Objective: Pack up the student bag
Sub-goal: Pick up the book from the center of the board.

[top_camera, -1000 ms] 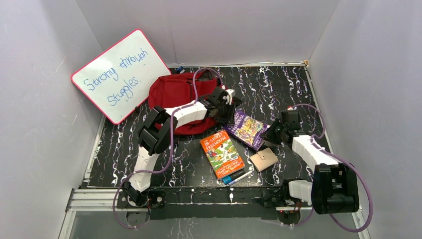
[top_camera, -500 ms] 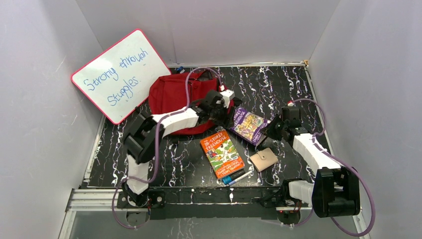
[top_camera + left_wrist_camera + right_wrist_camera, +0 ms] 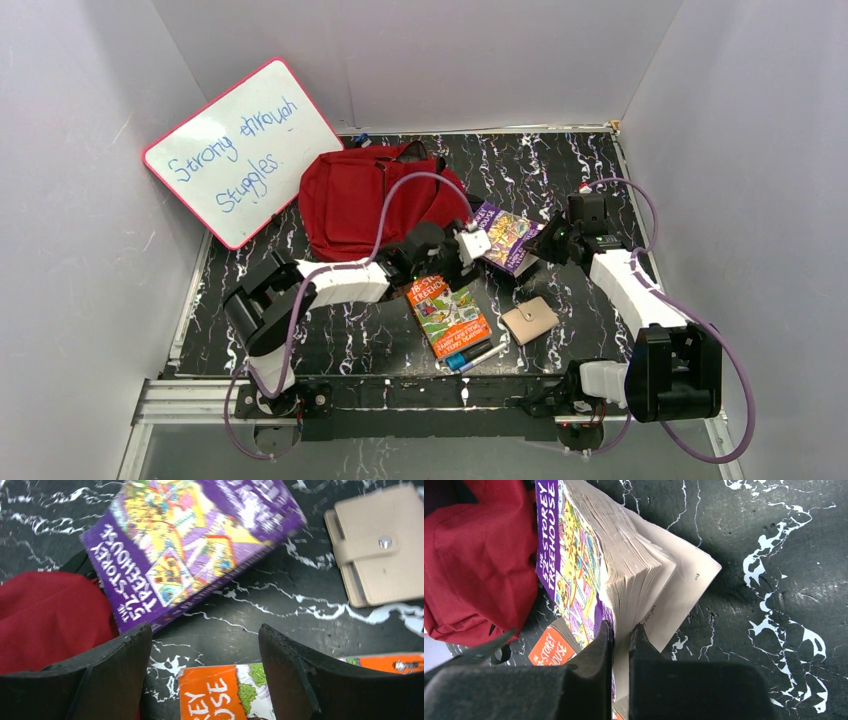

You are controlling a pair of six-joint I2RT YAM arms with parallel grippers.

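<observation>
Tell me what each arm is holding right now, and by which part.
The right gripper pinches the purple book by its page edge, with some pages between the fingers. The left gripper is open, holding nothing.

Plain pale lilac-grey walls (image 3: pixel 480 50) enclose three sides of a black worktop (image 3: pixel 560 170) veined white like marble. A pink-framed whiteboard (image 3: pixel 243 150) leans against the left wall; a metal rail (image 3: pixel 200 400) edges the near side.
</observation>
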